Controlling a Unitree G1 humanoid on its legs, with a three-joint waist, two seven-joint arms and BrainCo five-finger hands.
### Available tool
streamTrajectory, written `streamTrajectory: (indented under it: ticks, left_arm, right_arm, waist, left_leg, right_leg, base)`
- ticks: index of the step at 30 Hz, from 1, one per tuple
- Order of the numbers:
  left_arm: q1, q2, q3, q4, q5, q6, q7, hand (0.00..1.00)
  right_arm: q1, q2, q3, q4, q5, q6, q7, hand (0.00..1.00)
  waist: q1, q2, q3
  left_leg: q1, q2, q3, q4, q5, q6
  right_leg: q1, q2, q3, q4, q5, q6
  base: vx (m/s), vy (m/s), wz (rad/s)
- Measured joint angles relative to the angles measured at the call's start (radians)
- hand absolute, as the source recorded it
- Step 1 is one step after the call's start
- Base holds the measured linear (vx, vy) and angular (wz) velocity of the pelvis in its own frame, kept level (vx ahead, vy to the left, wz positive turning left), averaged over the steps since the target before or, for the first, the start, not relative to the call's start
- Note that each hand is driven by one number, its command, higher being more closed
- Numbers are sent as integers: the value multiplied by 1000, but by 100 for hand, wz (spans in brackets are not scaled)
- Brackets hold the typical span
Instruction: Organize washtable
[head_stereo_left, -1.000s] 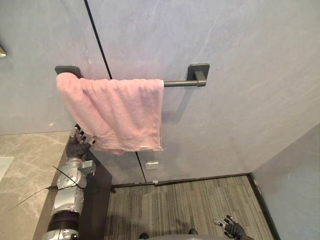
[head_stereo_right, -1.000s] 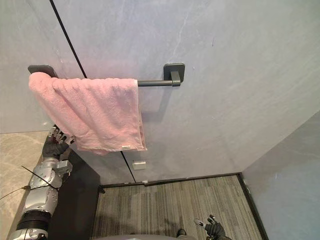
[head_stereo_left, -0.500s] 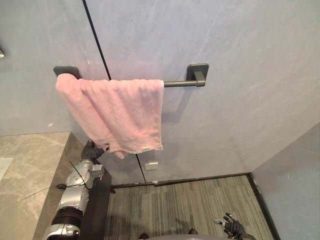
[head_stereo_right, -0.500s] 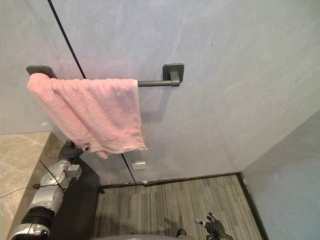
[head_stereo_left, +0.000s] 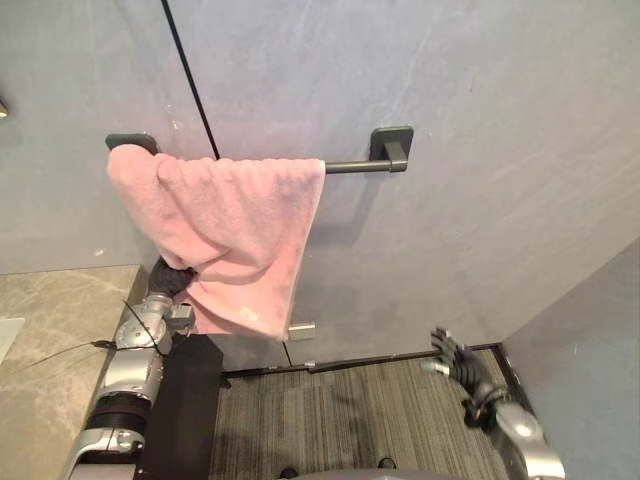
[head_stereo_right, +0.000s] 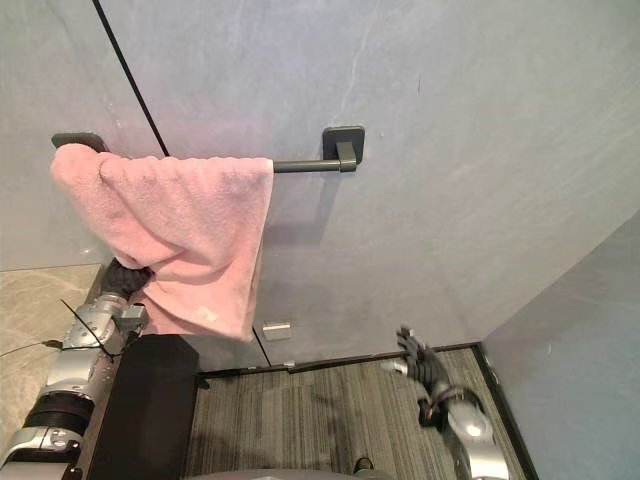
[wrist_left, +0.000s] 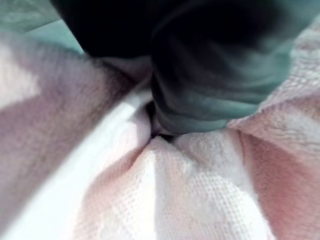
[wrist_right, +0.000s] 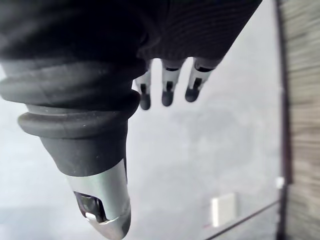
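A pink towel (head_stereo_left: 235, 215) hangs over a dark wall rail (head_stereo_left: 350, 166), bunched toward its left end. My left hand (head_stereo_left: 172, 278) reaches up from the counter's edge and is shut on the towel's lower left part. The cloth gathers into folds there, and the lower hem slants down to the right. In the left wrist view the dark fingers (wrist_left: 210, 95) are curled into pink cloth (wrist_left: 190, 200). My right hand (head_stereo_left: 452, 355) is raised at the lower right, above the floor and apart from the towel. It is open, and its fingers (wrist_right: 167, 90) show straight against the grey wall.
A marble counter (head_stereo_left: 50, 310) lies at the lower left, with its black side panel (head_stereo_left: 185, 400) beside my left arm. Striped floor (head_stereo_left: 350, 410) runs along the wall's foot. A small white plate (head_stereo_left: 303, 329) sits low on the wall, and a second grey wall (head_stereo_left: 590, 370) closes the right side.
My left hand has moved sideways into the towel and closed on it, gathering the lower left corner. My right arm has lifted from the bottom edge, fingers spread.
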Motion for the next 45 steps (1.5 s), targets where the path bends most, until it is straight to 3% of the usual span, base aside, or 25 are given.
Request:
streamTrajectory:
  ticks: [4,8,17,31,35,36,45]
  left_arm:
    - [-2,0,-1,-28,-4,-5,-2,100]
    - [-23,0,-14,-34,-23,-5,-2,100]
    - [-40,-31,-45,-37,-69,-5,-1,100]
    - [-54,-46,-64,-36,-109,-5,10,100]
    - [-59,-50,-86,-35,-109,-5,21,100]
    - [-60,-54,-86,-35,-109,-5,21,100]
    - [-61,-66,-86,-34,-108,-5,27,100]
  right_arm:
    - [-112,-82,60,-114,16,-14,27,0]
    - [-242,-112,113,-173,18,-35,17,0]
    - [-616,-109,262,-94,19,-36,-84,0]
    - [-880,-104,492,-1,98,-16,-86,0]
    - [-962,-63,532,41,99,-13,-86,0]
    - [-979,-51,535,57,104,-10,-87,100]
    - [-1005,-4,536,136,175,10,-130,100]
  waist:
    - [2,-4,-2]
    - [6,-6,-4]
    - [41,-6,-4]
    - [53,-6,-4]
    - [53,-6,-4]
    - [53,-6,-4]
    - [53,-2,-5]
  left_leg:
    - [-3,-1,0,1,1,2]
    - [-9,-2,-1,1,5,6]
    - [-19,-3,-13,1,19,13]
    - [-39,3,-42,-6,42,10]
    - [-49,14,-42,-6,51,3]
    - [-50,17,-45,-6,54,-1]
    - [-63,35,-63,-6,72,-11]
  right_leg:
    - [-1,0,1,-4,9,-4]
    - [-1,-1,2,-15,21,-4]
    - [-2,-2,-6,-19,33,-9]
    - [-6,4,-32,-20,39,-16]
    - [-18,15,-32,-17,43,-22]
    - [-18,18,-34,-17,44,-23]
    - [-18,32,-50,-27,55,-39]
  base:
    - [-11,-7,-3]
    - [-49,-23,0]
    - [-51,-24,4]
    - [-43,-25,6]
    - [-37,-33,-1]
    - [-28,-33,3]
    - [-40,-22,4]
